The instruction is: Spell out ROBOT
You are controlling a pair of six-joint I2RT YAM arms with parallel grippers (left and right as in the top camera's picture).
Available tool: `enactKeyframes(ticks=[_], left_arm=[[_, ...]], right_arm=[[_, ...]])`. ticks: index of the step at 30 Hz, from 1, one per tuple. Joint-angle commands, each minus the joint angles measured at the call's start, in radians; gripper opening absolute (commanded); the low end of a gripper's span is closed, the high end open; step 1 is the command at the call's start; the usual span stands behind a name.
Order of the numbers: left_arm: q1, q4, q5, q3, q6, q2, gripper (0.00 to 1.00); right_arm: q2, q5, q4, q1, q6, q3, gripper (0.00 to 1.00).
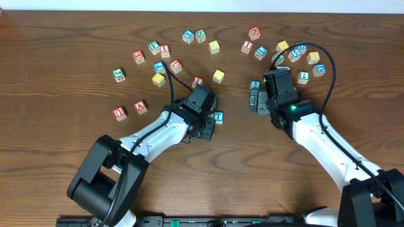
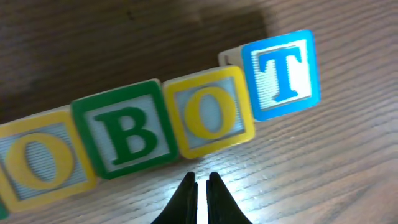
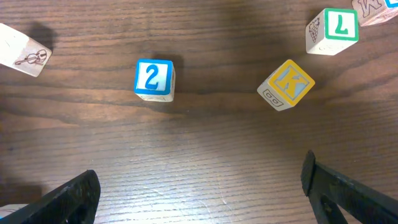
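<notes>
Left gripper [image 2: 200,185]: tips pressed together, pinching nothing. At its 12 o'clock, square wooden cubes stood edge to edge on the grained table [image 2: 348,162]: yellow O [image 2: 37,165], green B [image 2: 127,134], second yellow O [image 2: 208,112], blue T [image 2: 283,74], slightly skewed. Right gripper [image 3: 200,171]: spread wide, empty, with the blue 2 cube [image 3: 153,79] at its 11 o'clock.

The right end effector [image 3: 198,183] hangs over the dark wooden bench [image 3: 205,137], fingers [image 3: 68,199] spread wide at the near corners. Farther off sit a blue 2 block [image 3: 153,79], a yellow K block [image 3: 286,84] turned cornerwise, a green-edged block [image 3: 333,30] at far right, and a key-picture block [image 3: 22,50] at far left.
</notes>
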Motion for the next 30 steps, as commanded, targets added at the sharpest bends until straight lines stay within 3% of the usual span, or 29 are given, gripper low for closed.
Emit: enactKeyframes(ticks=[1, 30], left_arm=[[0.000, 0.003, 0.001, 0.002, 0.024, 0.014, 0.07], [0.000, 0.047, -0.003, 0.002, 0.024, 0.034, 0.08]], right_arm=[[-0.019, 0.002, 0.003, -0.005, -0.011, 0.002, 0.99], [-0.019, -0.010, 0.014, -0.004, -0.011, 0.002, 0.99]])
